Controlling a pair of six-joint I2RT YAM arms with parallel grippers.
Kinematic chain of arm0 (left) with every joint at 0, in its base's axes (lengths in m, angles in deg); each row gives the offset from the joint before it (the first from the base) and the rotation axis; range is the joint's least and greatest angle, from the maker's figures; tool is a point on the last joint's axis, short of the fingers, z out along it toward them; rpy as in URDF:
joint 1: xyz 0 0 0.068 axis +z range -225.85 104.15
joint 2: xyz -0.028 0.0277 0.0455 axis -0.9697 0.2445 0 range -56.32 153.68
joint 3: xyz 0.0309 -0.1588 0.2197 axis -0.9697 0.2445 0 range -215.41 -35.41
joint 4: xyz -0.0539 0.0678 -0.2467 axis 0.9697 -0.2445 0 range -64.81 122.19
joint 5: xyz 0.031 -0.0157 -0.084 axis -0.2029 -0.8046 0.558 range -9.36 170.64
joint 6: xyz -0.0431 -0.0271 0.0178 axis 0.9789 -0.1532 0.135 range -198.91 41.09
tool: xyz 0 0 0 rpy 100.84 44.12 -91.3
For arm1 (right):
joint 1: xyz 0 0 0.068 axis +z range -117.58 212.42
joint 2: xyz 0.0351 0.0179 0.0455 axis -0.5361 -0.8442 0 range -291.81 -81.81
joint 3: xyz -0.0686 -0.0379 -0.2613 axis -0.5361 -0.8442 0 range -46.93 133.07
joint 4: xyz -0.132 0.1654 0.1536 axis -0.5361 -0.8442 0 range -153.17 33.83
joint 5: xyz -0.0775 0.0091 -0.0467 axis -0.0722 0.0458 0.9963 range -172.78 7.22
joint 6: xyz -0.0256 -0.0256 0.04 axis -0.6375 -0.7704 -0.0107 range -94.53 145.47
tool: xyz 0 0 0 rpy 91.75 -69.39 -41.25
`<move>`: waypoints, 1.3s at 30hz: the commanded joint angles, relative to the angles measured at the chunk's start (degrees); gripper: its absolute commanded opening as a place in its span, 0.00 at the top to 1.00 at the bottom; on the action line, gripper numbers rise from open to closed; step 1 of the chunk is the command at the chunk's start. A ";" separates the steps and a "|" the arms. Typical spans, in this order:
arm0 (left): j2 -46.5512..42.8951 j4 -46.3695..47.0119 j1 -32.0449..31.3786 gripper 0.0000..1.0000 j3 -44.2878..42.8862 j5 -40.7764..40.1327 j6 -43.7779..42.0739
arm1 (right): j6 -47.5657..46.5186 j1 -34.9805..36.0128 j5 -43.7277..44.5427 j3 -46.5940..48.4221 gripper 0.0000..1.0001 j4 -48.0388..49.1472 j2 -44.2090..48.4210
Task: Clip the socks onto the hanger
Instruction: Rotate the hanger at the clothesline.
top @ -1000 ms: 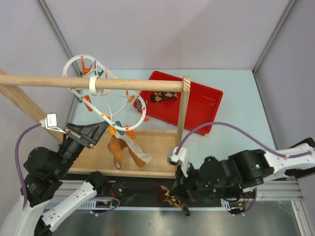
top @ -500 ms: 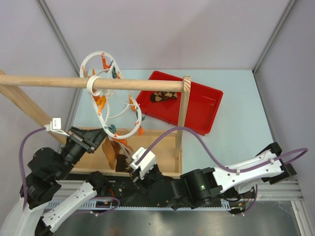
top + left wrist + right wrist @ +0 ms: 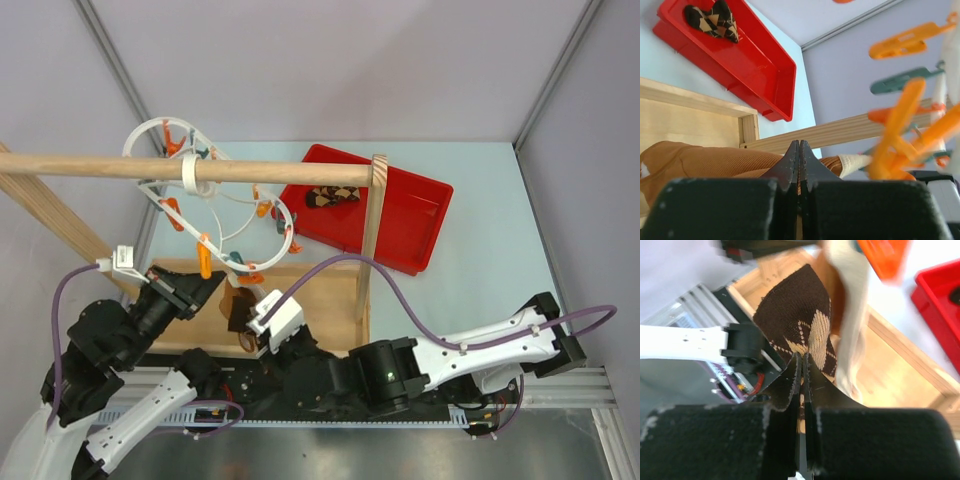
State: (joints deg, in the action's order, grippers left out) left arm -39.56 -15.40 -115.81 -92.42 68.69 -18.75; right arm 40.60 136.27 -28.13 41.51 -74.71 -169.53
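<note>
The white wavy hanger [image 3: 283, 215] with orange and teal pegs hangs by its loop on the wooden rod [image 3: 100, 166]. My right gripper [image 3: 252, 322] is shut on a dark brown argyle sock [image 3: 795, 315] and holds it just below the hanger, beside a brown ribbed sock with a cream cuff [image 3: 238, 300]. My left gripper [image 3: 208, 285] is shut, with that brown sock [image 3: 700, 160] beyond its jaws. Blurred orange pegs [image 3: 900, 120] hang just to its right. A second argyle sock [image 3: 330, 196] lies in the red tray [image 3: 420, 215].
The rod rests on a wooden upright post [image 3: 372, 220] standing on a wooden base board [image 3: 320, 300]. The red tray sits behind that post on the pale blue table. Grey walls close in the back and both sides. A purple cable arcs above the right arm.
My right arm swung from the front centre to the left, carrying the argyle sock under the hanger. The hanger swung and turned on the rod. My left gripper dropped slightly.
</note>
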 commanded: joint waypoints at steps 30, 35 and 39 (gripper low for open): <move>4.07 6.55 0.06 0.20 -16.54 14.84 -44.25 | 7.28 -10.95 -6.05 -15.85 1.00 -0.97 21.19; 10.21 4.80 -0.02 0.17 -20.59 15.99 -45.66 | 7.45 -10.87 -6.14 -16.63 1.00 -0.97 22.94; 12.07 2.43 0.06 0.19 -22.26 17.83 -46.45 | 7.63 -10.43 -6.14 -17.16 1.00 -0.96 23.82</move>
State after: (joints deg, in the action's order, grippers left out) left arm -28.33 -10.83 -115.81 -112.01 83.90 -62.36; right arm 46.92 125.56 -34.84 24.66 -76.94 -147.52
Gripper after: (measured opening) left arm 0.813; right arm 0.010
